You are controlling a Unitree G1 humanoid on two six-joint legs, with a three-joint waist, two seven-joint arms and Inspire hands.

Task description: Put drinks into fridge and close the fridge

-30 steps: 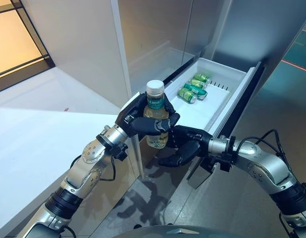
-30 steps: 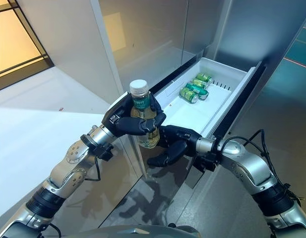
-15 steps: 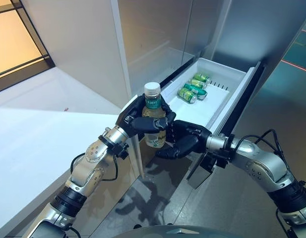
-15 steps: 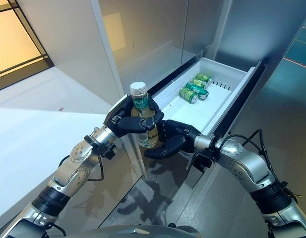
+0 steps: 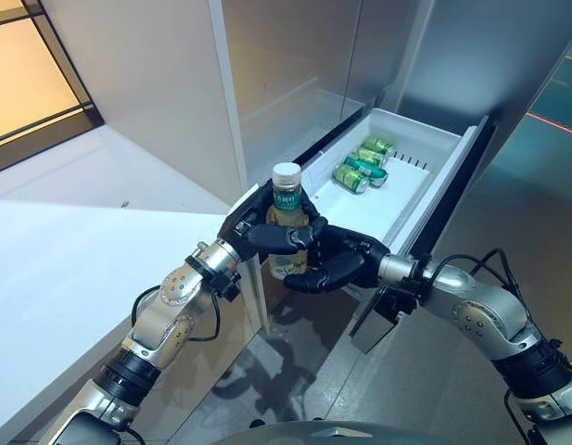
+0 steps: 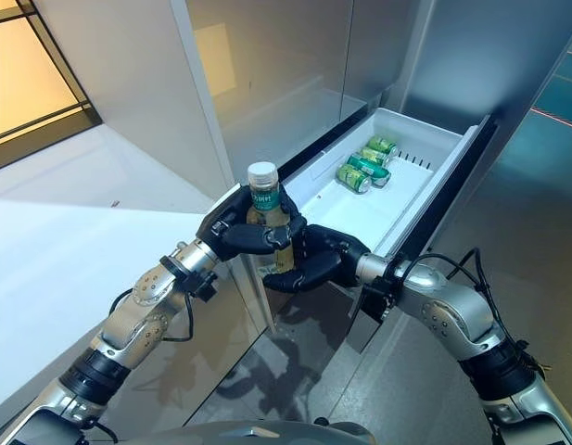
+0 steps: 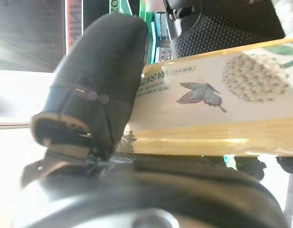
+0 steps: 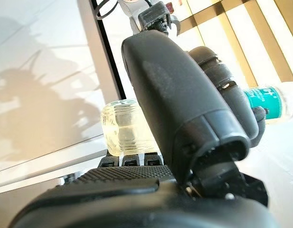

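A clear bottle (image 5: 286,195) of yellowish drink with a white cap and a green neck label stands upright in the air beside the near left corner of the open white fridge drawer (image 5: 448,176). My left hand (image 5: 253,227) is shut round its middle; its thumb (image 7: 99,71) presses the label in the left wrist view. My right hand (image 5: 346,260) is open round the bottle's lower part from the drawer side. In the right wrist view the bottle's base (image 8: 122,126) sits between its thumb (image 8: 184,95) and its fingers. Green cans (image 5: 360,167) lie at the far end of the drawer.
The drawer sticks out towards me from a tall grey cabinet front (image 5: 146,83). A white counter (image 5: 72,269) lies to the left. The near half of the drawer floor (image 5: 378,209) is bare. Grey floor (image 5: 452,389) lies below and to the right.
My right hand has come up from below the bottle and is open round its lower part. The left hand and bottle have dropped slightly and stay by the drawer corner.
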